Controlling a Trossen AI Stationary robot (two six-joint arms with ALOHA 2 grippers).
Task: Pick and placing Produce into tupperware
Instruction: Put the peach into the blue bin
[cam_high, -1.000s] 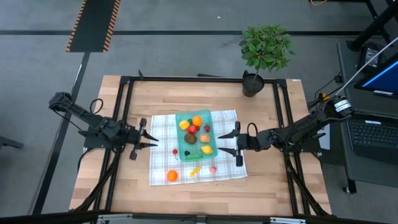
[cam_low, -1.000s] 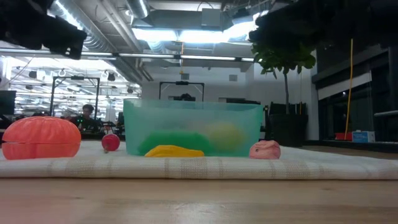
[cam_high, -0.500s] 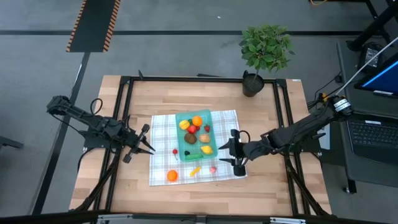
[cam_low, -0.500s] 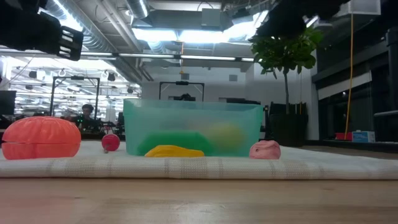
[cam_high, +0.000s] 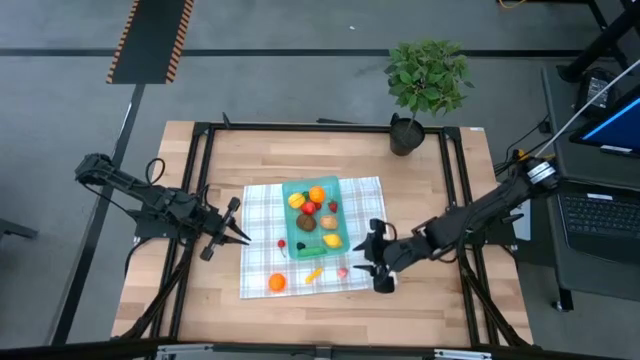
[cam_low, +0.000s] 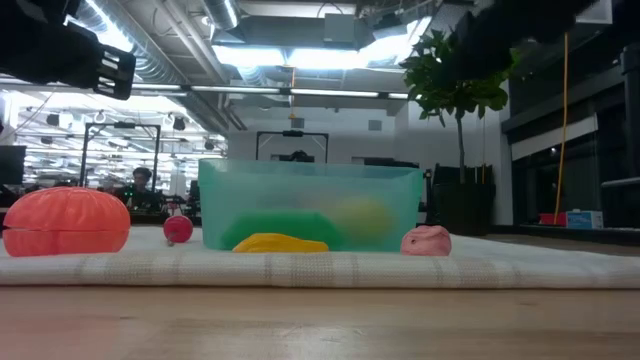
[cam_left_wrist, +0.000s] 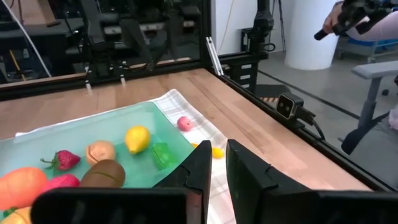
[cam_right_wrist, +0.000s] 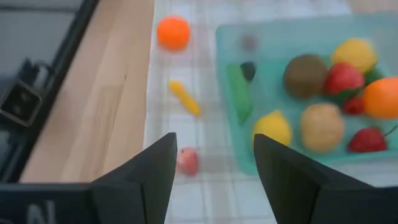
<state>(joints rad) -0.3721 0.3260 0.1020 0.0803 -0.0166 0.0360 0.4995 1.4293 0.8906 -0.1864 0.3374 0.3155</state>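
On the counter (cam_high: 430, 200), a checked cloth (cam_high: 262, 205) is lying under the teal tupperware (cam_high: 293, 248), which is sitting near the cloth's middle and holding most of the produce: an orange (cam_high: 317, 194), a lemon (cam_high: 333, 241), a brown kiwi (cam_high: 307, 222), strawberries and a green piece. Three pieces are lying loose on the cloth in front of the tupperware: an orange ball (cam_high: 277, 283), a small yellow piece (cam_high: 314, 274) and a pink piece (cam_high: 342, 271). The right tool (cam_high: 376, 262) is hovering at the cloth's right front corner, just beside the pink piece, with its fingers (cam_right_wrist: 138, 177) standing apart and gripping nothing. The left tool (cam_high: 226, 232) is waiting over the cloth's left edge, apart from the tupperware, with its fingers (cam_left_wrist: 245, 176) slightly apart and empty. A potted plant (cam_high: 425, 85) is standing at the counter's far edge.
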